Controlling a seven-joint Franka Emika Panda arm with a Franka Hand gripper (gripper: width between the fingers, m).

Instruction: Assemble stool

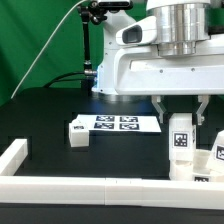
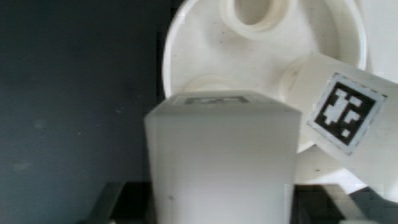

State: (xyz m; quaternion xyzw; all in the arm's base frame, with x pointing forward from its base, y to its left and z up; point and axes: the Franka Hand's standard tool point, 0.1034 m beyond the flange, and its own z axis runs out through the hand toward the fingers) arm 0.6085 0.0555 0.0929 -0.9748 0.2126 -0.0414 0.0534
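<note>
upright and close against the wrist camera stands a white stool leg (image 2: 222, 160), a chunky block filling the lower middle of that view. the gripper (image 2: 222, 207) is closed on it, one dark finger (image 2: 121, 205) at each side and no gap left to the leg. in the exterior view the same leg (image 1: 180, 140) sits between the gripper's (image 1: 181, 118) fingers at the exterior view's right, its square tag facing the camera. its lower end is in view, over the near side of the round seat.

just beyond the held leg lies the round seat (image 2: 222, 50), flat, with an oval hole near its middle. a second leg (image 2: 352, 105), tilted and showing a tag, overlaps the seat's rim.

well apart, toward the exterior view's left, a third leg (image 1: 78, 131) lies on the black table (image 1: 45, 115), just beside the marker board (image 1: 115, 123). the white border rail (image 1: 60, 187) runs along the front.
</note>
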